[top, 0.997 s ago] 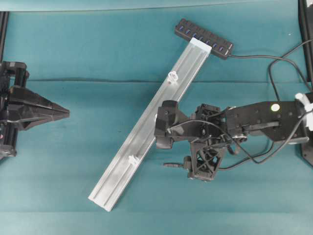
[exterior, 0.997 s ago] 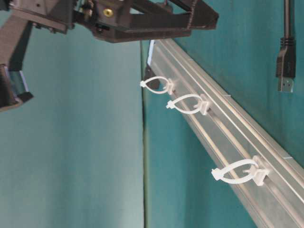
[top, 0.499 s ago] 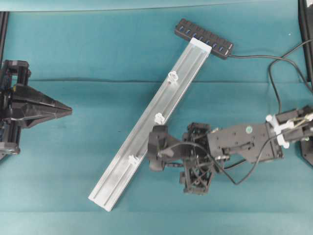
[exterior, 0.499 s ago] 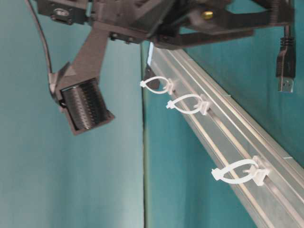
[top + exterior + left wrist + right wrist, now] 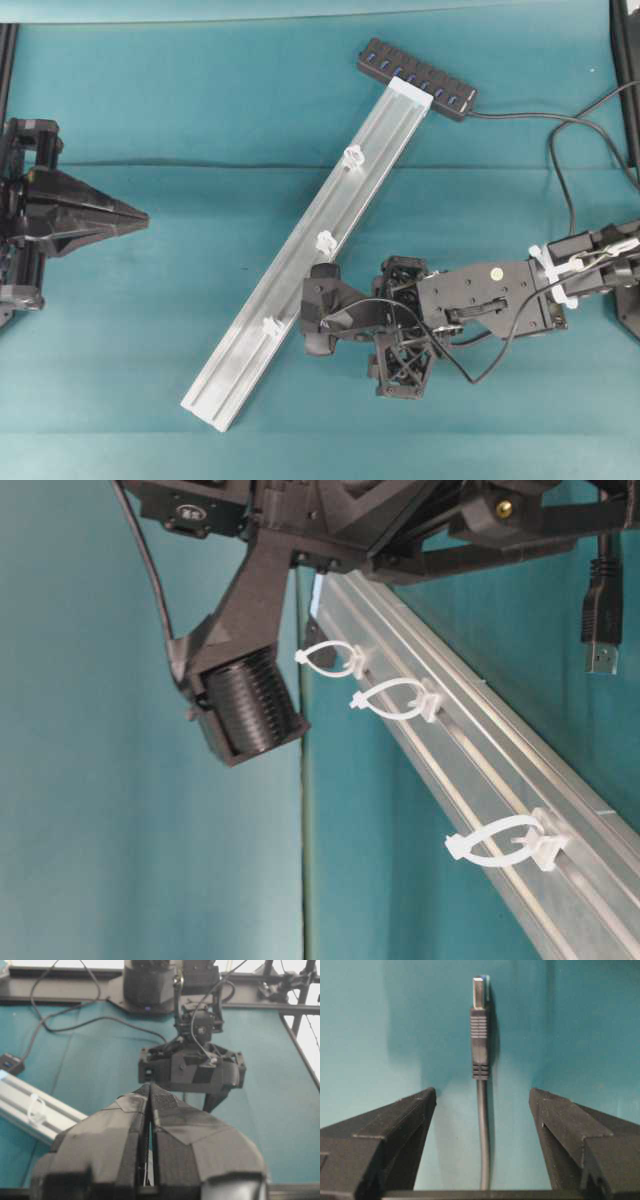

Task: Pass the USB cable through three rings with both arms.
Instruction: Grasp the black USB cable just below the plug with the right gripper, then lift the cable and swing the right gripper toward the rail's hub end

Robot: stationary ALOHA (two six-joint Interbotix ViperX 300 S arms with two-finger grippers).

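The USB cable (image 5: 483, 1130) lies on the teal mat, its plug (image 5: 479, 1025) pointing away from me between the fingers of my right gripper (image 5: 482, 1092). That gripper is open, one finger on each side of the cable without touching it. From overhead, the right gripper (image 5: 400, 325) points down just right of the rail and hides the plug. The plug (image 5: 603, 610) also shows in the table-level view. Three white rings (image 5: 352, 156) (image 5: 325, 241) (image 5: 270, 326) stand along the silver rail (image 5: 375, 135), with no cable through them. My left gripper (image 5: 140, 217) is shut and empty at the far left.
The black hub (image 5: 416, 78) sits at the rail's far end, and its cable (image 5: 556, 125) loops along the right side of the mat. The right wrist's camera (image 5: 245, 710) hangs beside the rail. Black frame posts stand at both table edges.
My right arm has shifted toward the rail's near end and come down over the plug, so its camera now hangs into the table-level view. The left gripper has crept slightly right, still shut.
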